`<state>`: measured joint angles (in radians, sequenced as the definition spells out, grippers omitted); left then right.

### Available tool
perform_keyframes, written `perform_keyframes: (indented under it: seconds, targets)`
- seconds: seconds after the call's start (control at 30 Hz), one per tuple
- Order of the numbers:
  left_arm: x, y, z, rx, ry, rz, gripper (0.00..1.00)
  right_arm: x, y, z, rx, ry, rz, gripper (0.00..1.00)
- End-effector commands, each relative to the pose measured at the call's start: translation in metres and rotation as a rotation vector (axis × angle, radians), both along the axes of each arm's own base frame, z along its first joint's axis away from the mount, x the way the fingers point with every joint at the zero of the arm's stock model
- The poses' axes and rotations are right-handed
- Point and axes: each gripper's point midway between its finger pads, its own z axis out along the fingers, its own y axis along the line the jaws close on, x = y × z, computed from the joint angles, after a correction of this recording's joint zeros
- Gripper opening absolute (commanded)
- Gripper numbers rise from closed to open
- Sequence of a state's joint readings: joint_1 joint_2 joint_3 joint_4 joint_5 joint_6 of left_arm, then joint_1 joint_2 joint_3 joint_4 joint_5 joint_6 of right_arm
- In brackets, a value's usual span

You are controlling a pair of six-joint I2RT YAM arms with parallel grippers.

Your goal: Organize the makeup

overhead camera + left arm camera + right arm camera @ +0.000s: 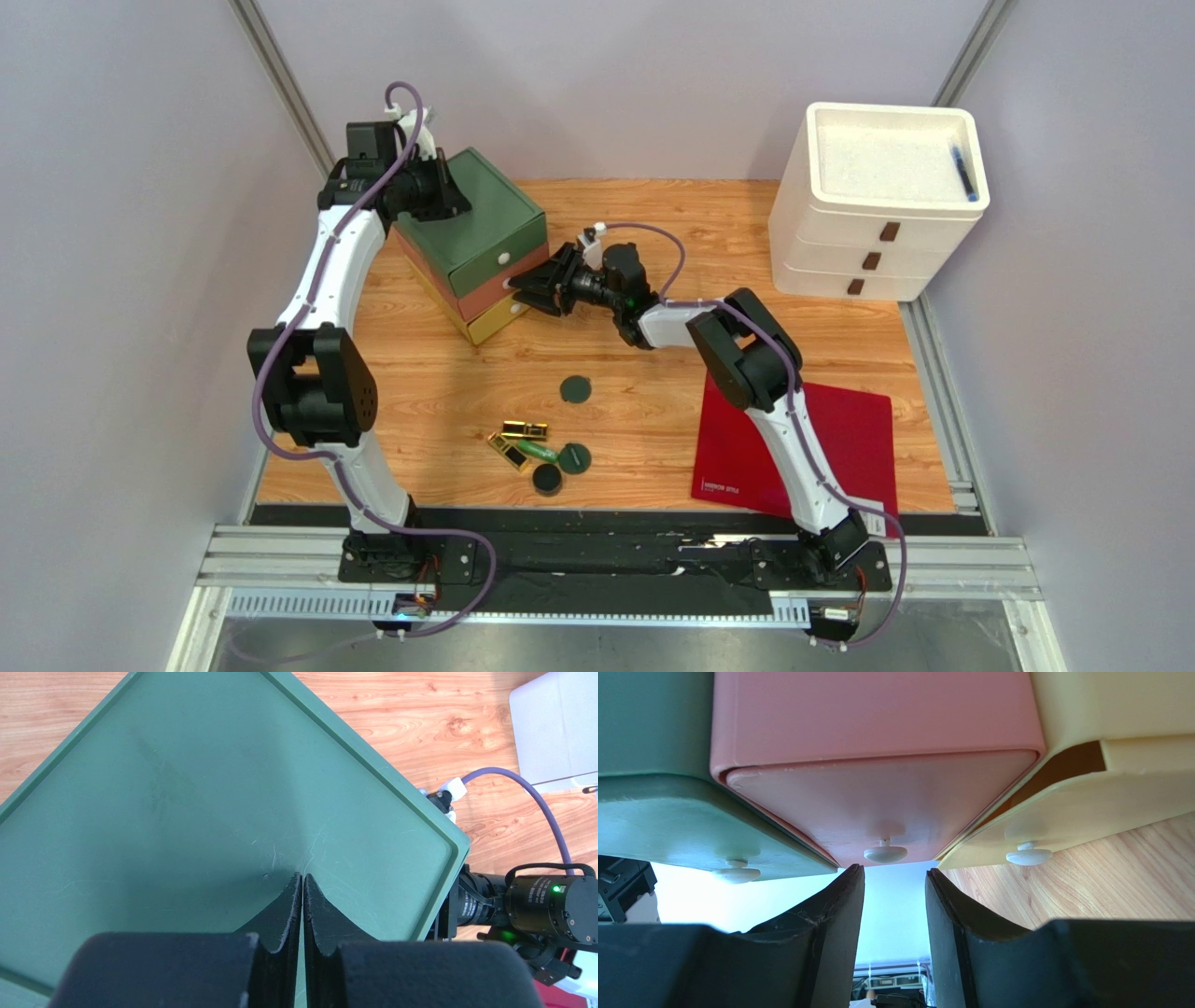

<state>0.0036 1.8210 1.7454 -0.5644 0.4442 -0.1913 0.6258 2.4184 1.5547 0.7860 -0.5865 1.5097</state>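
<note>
the left pincer [302, 882], closed and empty, is pressed onto the drawer unit [470, 210], apparently to steady it. the right pincer [894, 882] is held open just before the pink drawer knob [885, 854]. the makeup [540, 451] is scattered on the worktop [421, 406].

Arms: left arm [334, 273] and right arm [793, 441], white shells between bulky black joint housings.
Cables: a purple cable [298, 315] trails along each arm and ends in a white plug [454, 788].
Left gripper [302, 880]: matte black fingers with smooth inner edges.
Right gripper [894, 875]: black fingers, scuffed at the edges.
Wrist housing [544, 910]: black cylinder with small white print and a green light.
Bases [407, 557]: black mounts.
</note>
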Motion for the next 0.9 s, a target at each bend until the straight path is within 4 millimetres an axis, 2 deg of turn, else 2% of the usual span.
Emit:
perform_keyframes:
  seconds: [0.0, 0.4, 0.63, 0.87]
  targets:
    - [-0.021, 0.003, -0.051, 0.029, 0.169, -0.011, 0.08, 0.007, 0.001, 0.027, 0.043, -0.095, -0.054, 0.42]
    - [-0.025, 0.002, -0.056, 0.030, 0.184, -0.016, 0.08, 0.016, 0.012, 0.021, 0.042, -0.084, -0.073, 0.42]
    - [-0.025, 0.003, -0.059, 0.029, 0.188, -0.015, 0.07, 0.013, 0.016, 0.015, 0.019, -0.069, -0.071, 0.40]
    - [-0.025, 0.003, -0.058, 0.030, 0.188, -0.016, 0.07, 0.015, 0.016, 0.011, 0.000, -0.060, -0.086, 0.25]
